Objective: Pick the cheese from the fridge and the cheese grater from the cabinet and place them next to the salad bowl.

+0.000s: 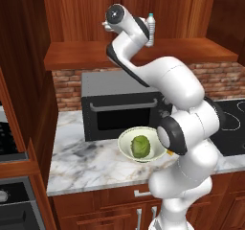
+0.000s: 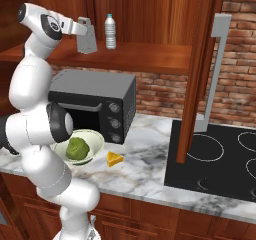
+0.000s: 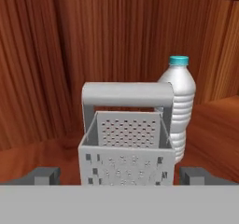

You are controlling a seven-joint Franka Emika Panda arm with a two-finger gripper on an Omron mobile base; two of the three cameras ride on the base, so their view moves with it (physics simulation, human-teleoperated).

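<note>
Grater sits dead centre in my hand view, standing upright on the plank shelf of the reddish-brown cabinet, loop handle on top and the perforated faces toward me. I've got the end effector spread wide, one finger tip on each side of the grater's upper body with clear space between tips and metal, so nothing is grasped. In the right base view the hand is up at shelf level, right against the grater on its left side, though I can't tell from that angle if it's actually touching. A clear water bottle with a blue-ish cap stands just beside the grater, slightly behind it and to the right in the hand view; it also shows in the right base view and pokes out past the arm in the left one. Down on the marble tabletop, the salad bowl with its lettuce ball sits in front of the dark toaster oven, partly hidden by my own arm. The cheese is a small yellow wedge lying on the tabletop just beside the bowl on its right, apart from it by a small gap. A black cooktop takes up the tabletop further right.
</note>
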